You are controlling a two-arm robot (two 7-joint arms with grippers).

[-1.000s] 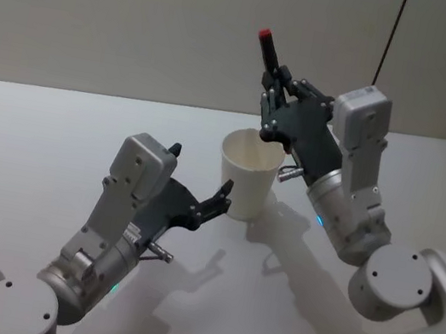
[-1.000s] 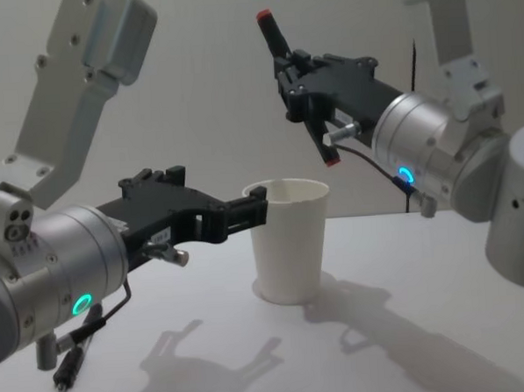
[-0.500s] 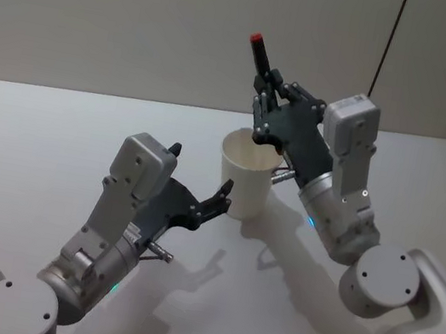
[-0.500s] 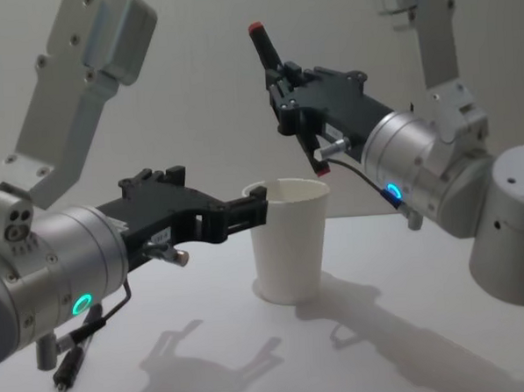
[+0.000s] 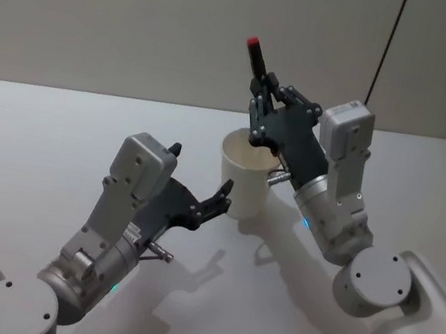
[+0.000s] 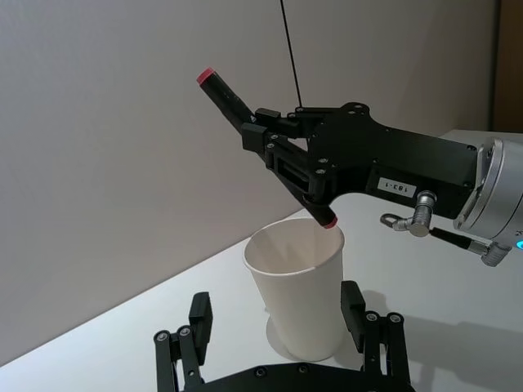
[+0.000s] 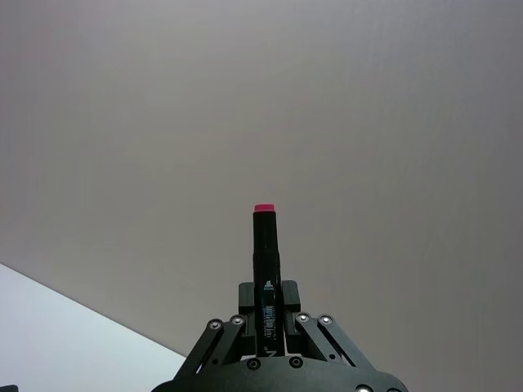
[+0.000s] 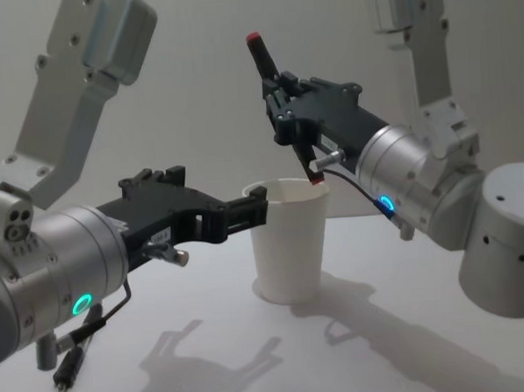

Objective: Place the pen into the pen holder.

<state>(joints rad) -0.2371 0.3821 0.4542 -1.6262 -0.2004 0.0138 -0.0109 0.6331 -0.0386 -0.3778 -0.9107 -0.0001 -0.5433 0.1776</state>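
Table [image 5: 35, 151] first: we see a pale, bare surface with the two arms reaching over it. Our left gripper [image 5: 202, 170] hangs low, its fingers spread wide apart and holding nothing; one fingertip lies close by the cup's wall, though we cannot tell if it touches. Our right gripper [image 8: 286, 111] is raised above the cup, fingers clamped on the pen's middle. Standing upright between the arms, the pen holder [image 8: 287, 247] is a plain white paper cup, mouth open. We find the pen [image 8: 262, 60] tilted, red end up, its lower end right at the cup's rim on the right arm's side.
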